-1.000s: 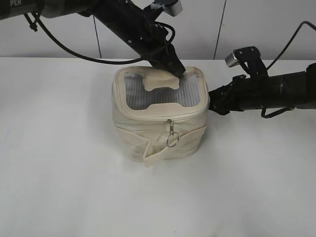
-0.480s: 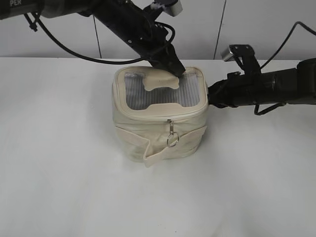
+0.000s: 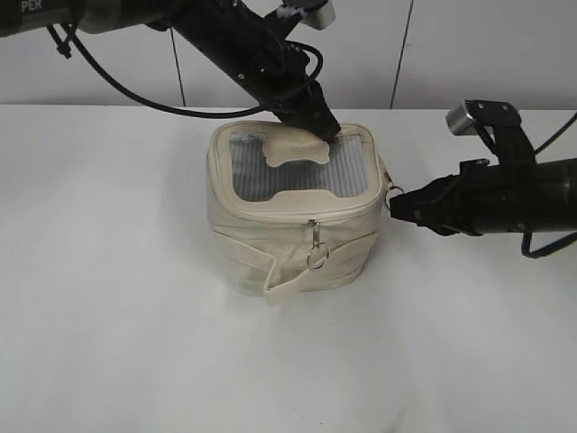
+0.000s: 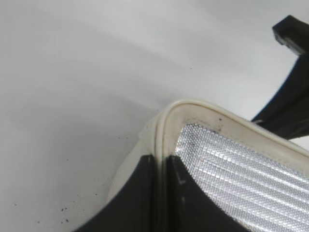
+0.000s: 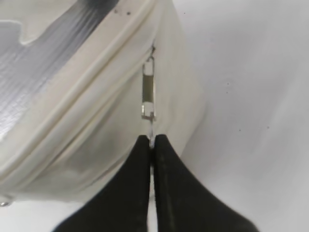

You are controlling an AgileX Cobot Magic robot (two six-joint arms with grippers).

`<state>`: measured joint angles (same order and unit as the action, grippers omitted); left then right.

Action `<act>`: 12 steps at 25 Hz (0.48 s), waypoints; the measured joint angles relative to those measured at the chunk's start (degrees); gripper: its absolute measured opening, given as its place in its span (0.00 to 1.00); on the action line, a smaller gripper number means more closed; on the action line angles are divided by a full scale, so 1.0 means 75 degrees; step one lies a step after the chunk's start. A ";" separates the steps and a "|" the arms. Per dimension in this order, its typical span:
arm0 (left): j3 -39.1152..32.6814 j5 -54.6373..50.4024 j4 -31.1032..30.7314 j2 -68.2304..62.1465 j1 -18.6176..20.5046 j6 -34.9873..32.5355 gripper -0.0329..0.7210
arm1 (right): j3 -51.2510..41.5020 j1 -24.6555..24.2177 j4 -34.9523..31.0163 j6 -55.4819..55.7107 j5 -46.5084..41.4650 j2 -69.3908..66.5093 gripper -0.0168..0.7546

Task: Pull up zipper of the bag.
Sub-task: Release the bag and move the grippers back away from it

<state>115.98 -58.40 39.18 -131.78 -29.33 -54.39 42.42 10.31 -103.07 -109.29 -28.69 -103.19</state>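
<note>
The cream bag point(image 3: 270, 244) stands mid-table, its grey mesh top point(image 3: 270, 176) bearing a cream patch point(image 3: 293, 149). The cream zipper track point(image 3: 288, 209) runs round the top rim. One silver pull with a ring point(image 3: 315, 257) hangs at the front. My left gripper point(image 3: 320, 126) is shut on the bag's rear rim; the left wrist view shows the gripper point(image 4: 161, 162) clamping the rim piping point(image 4: 193, 107). My right gripper point(image 3: 397, 203) is at the bag's right side, and the right wrist view shows it point(image 5: 152, 140) shut on a second silver pull point(image 5: 147, 89), held taut.
A loose cream strap band point(image 3: 270, 275) wraps the bag's lower body, its end sticking out at the front. The white table point(image 3: 135, 343) lies around the bag. A white wall point(image 3: 469, 54) stands behind. Both black arms reach in from the upper left and right.
My right gripper has moved right and slightly down, away from the bag's side, drawing the side pull with it. The left gripper has stayed on the rear rim.
</note>
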 joint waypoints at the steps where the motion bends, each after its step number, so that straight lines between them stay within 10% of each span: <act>1: 0.0000 0.0003 -0.0016 0.0000 -0.0007 0.0027 0.10 | -0.0230 0.0000 -0.0016 0.0030 0.0016 0.0188 0.04; 12: 0.0000 0.0158 -0.0118 0.0000 -0.0048 0.0814 0.10 | -0.1677 0.0298 0.0184 0.0594 -0.0544 0.1462 0.04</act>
<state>115.98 -57.22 38.30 -131.78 -29.69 -48.28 29.84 12.54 -101.69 -104.84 -32.77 -92.23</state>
